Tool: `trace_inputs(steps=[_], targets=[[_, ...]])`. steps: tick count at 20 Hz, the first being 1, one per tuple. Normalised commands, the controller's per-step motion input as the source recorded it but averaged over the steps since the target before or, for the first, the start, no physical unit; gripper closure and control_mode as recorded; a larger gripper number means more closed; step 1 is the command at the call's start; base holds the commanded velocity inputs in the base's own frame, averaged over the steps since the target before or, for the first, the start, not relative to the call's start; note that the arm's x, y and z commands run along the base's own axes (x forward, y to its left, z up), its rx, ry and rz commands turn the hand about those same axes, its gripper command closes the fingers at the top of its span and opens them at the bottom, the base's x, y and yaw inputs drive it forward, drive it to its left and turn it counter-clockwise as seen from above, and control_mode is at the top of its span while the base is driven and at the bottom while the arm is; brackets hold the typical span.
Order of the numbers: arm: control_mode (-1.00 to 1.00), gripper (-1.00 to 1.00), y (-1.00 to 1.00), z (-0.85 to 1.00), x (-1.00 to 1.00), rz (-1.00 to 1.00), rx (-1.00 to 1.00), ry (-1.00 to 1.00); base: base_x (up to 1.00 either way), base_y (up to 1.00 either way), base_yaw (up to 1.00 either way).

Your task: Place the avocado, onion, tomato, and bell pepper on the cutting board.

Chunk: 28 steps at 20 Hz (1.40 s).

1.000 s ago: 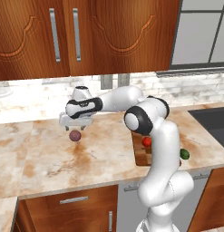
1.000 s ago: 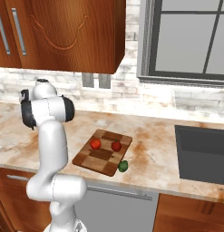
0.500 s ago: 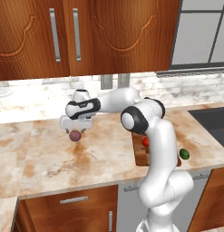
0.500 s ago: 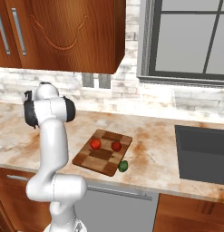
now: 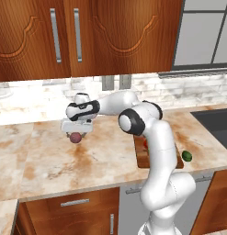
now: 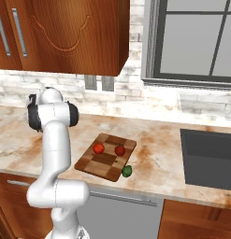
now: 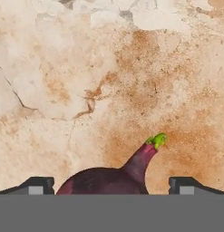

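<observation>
The purple-mauve onion (image 5: 76, 137) rests on the marble counter, left of the arm. My gripper (image 5: 76, 134) hangs straight over it, open, with a finger on each side. In the hand view the onion (image 7: 109, 180) with its green sprout lies between the two fingertips (image 7: 37, 185), and I see no contact. The cutting board (image 6: 87, 163) carries the orange-red tomato (image 6: 98, 148) and the darker bell pepper (image 6: 119, 150). The green avocado (image 6: 127, 171) lies at the board's front right corner, on the counter. In the left base view the arm hides most of the board (image 5: 141, 158), and the avocado (image 5: 187, 156) sits to its right.
A dark sink (image 6: 208, 156) is sunk into the counter at the far right. Wooden wall cabinets (image 5: 64, 36) hang above the brick backsplash. A window (image 6: 196, 42) stands behind the sink. Bare marble counter (image 5: 36, 156) spreads left of the onion.
The hand has come down a little, so its open fingers now flank the onion. The onion, board and other vegetables have not moved.
</observation>
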Motion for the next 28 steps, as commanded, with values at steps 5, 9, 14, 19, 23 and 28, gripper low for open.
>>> trace_inputs(steps=[5,9,14,19,23,28], targets=[[-1.00,1.00,0.20,-0.25,0.08,0.00,-0.02,0.08,0.00,0.00,0.00],[-1.00,1.00,0.12,-0.12,0.01,0.00,-0.03,0.04,0.00,0.00,0.00],[-1.00,1.00,-0.11,0.05,-0.13,0.00,-0.01,-0.02,0.00,0.00,0.00],[-1.00,1.00,-0.18,0.23,-0.57,0.00,-0.01,-0.07,0.00,0.00,0.00],[-1.00,1.00,-0.20,0.21,-0.76,0.00,0.00,-0.07,0.00,0.00,0.00],[-1.00,1.00,-0.19,0.20,-0.84,0.00,-0.01,-0.08,0.00,0.00,0.00]])
